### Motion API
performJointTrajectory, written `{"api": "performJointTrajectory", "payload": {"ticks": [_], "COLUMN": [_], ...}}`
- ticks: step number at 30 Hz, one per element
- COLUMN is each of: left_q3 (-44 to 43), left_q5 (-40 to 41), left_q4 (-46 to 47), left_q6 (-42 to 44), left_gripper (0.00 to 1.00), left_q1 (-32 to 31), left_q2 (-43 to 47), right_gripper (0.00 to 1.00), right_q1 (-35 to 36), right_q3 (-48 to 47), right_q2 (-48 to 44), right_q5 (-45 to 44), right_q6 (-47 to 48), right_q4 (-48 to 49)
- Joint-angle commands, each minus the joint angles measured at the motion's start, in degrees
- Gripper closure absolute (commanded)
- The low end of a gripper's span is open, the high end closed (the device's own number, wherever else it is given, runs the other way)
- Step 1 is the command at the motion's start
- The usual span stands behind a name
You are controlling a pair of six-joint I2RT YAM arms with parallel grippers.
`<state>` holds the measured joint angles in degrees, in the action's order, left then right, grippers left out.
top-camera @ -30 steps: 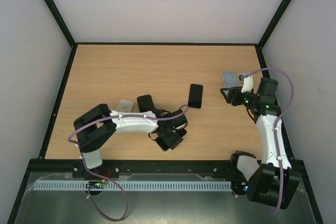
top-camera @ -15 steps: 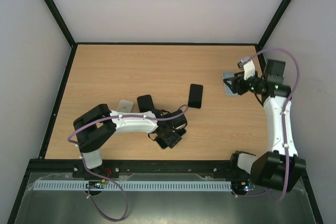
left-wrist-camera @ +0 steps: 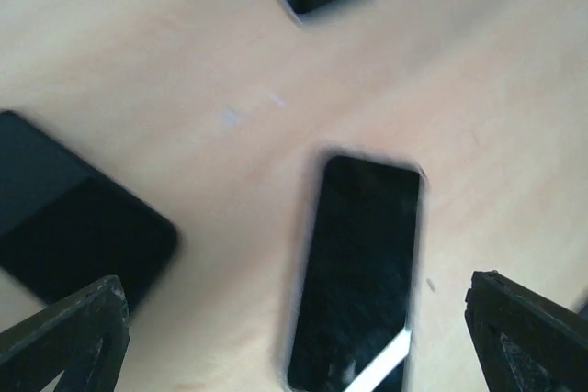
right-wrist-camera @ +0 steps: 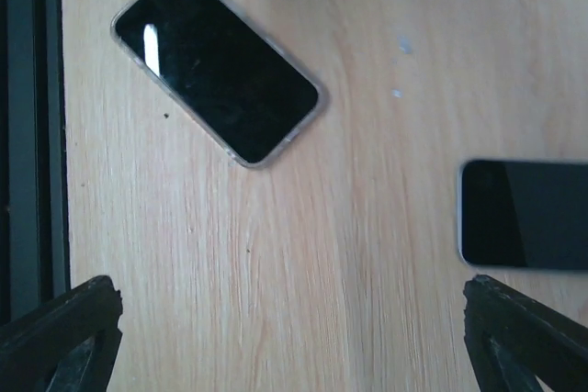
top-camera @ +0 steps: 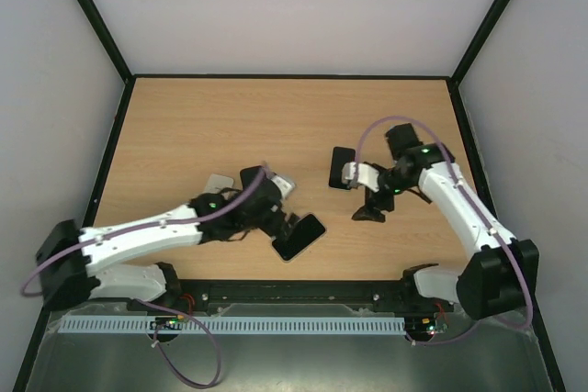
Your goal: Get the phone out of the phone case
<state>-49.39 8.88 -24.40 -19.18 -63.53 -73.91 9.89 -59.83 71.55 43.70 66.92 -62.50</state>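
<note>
Left gripper (top-camera: 274,218): jaws spread wide with nothing between them. Its fingers (left-wrist-camera: 64,332) show at the lower corners of the wrist view.
Pale flat item (top-camera: 218,183): lies on the table (top-camera: 184,126) just beyond the left arm. Its kind cannot be told.
Phone (top-camera: 299,237): lies flat, screen up, close to the near edge. It is just right of the left gripper and apart from the right one, to that gripper's left and nearer the edge.
Case (right-wrist-camera: 241,162): a clear rim runs all round the phone, which sits inside it.
Second phone (top-camera: 342,169): lies flat, screen up, farther back, near the right arm's wrist.
Right gripper (top-camera: 367,211): jaws wide and holding nothing. Bare wood lies below it, with the cased phone on one side and the second phone on the other.
</note>
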Motion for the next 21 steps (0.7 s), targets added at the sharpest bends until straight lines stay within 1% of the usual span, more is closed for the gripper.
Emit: {"api": "performJointTrajectory", "payload": {"ticks": [1, 3, 5, 7, 9, 12, 14, 17, 21], "left_q3": [4.8, 6.96, 8.83, 10.3, 11.39, 12.42, 13.08, 13.14, 12.87], "left_q5": [6.57, 6.43, 4.74, 4.56, 7.42, 10.07, 11.37, 13.45, 14.68], "left_q4": [6.02, 7.07, 8.37, 9.02, 9.09, 10.42, 10.95, 10.06, 7.98], "left_q6": [-7.61, -9.95, -9.2, -8.09, -8.34, -8.68, -8.77, -9.73, -11.69], "left_gripper": [0.0, 0.0, 0.0, 0.0, 0.0, 0.0, 0.0, 0.0, 0.01], "left_q1": [7.94, 10.83, 12.63, 13.02, 13.2, 13.46, 13.59, 13.77, 13.87], "left_q2": [9.38, 13.22, 17.42, 21.2, 24.45, 28.1, 29.79, 31.07, 31.66], "right_gripper": [0.02, 0.01, 0.01, 0.02, 0.03, 0.03, 0.03, 0.03, 0.02], "right_q1": [11.82, 16.1, 20.39, 24.37, 28.05, 32.94, 35.07, 37.47, 40.13], "right_q3": [1.2, 0.23, -1.37, -2.5, -2.31, -1.92, -3.47, -7.19, -8.96], "right_q2": [2.53, 5.74, 9.49, 12.34, 14.6, 18.43, 21.91, 26.86, 30.68], "right_q5": [-10.18, -12.57, -15.12, -16.9, -19.61, -26.08, -28.54, -29.35, -30.96], "right_q6": [0.08, -0.58, -2.22, -2.82, -2.68, -3.28, -2.91, -2.11, -0.06], "right_q4": [7.5, 8.72, 10.07, 10.78, 12.99, 17.92, 18.85, 17.63, 17.15]}}
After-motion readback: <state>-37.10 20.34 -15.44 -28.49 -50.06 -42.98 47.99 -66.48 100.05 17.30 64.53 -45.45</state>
